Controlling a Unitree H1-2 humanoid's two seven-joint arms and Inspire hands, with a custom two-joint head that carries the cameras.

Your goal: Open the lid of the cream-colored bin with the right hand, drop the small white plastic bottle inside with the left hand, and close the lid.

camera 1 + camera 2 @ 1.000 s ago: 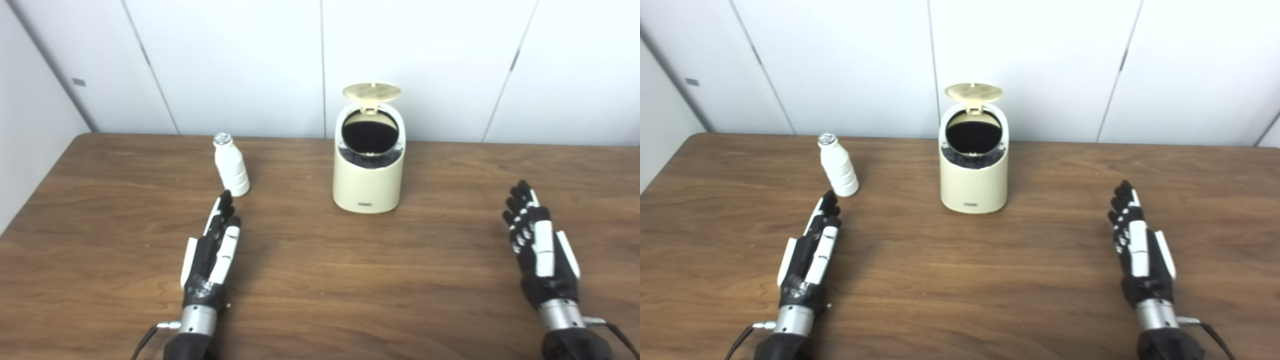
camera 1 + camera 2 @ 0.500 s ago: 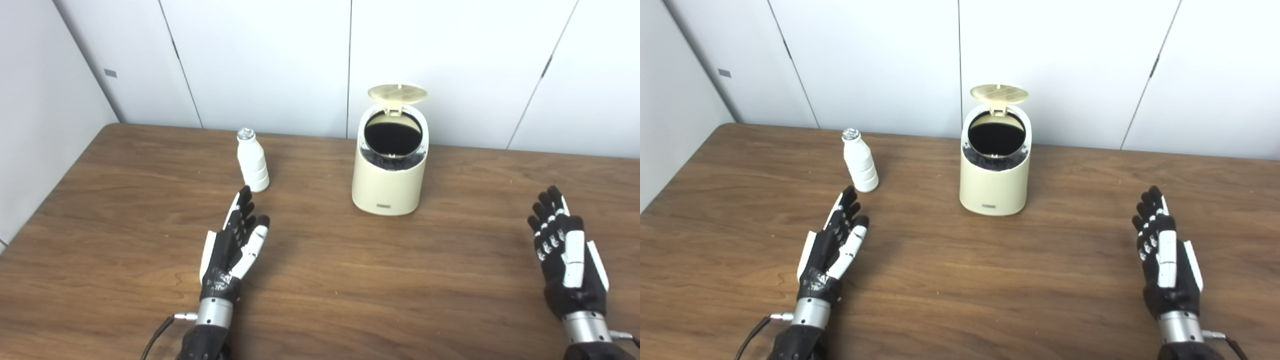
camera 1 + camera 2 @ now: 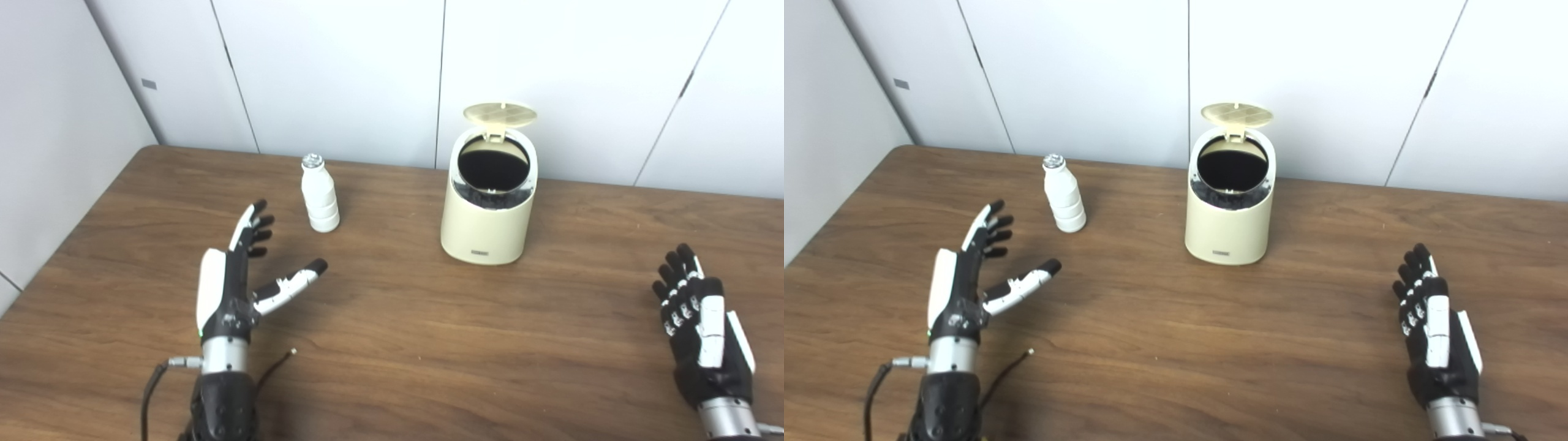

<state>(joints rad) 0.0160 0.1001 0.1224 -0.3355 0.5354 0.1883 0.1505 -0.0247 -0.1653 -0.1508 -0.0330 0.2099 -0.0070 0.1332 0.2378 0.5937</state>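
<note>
Left hand [image 3: 236, 288] is now spreading, thumb swung out, empty, nearing the white plastic bottle [image 3: 320, 193] standing on the desk [image 3: 429, 343] left of the cream bin [image 3: 489, 202]; lid [image 3: 500, 114] already up. Right hand [image 3: 701, 331] is idle on its side, fingers together, empty.

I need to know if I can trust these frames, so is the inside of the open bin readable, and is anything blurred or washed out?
Left eye view: the bin mouth is a flat black disc, contents unreadable; bottle and left hand are sharp. Right eye view: soft shadows under the left hand and right hand; no strong glare on the table.
</note>
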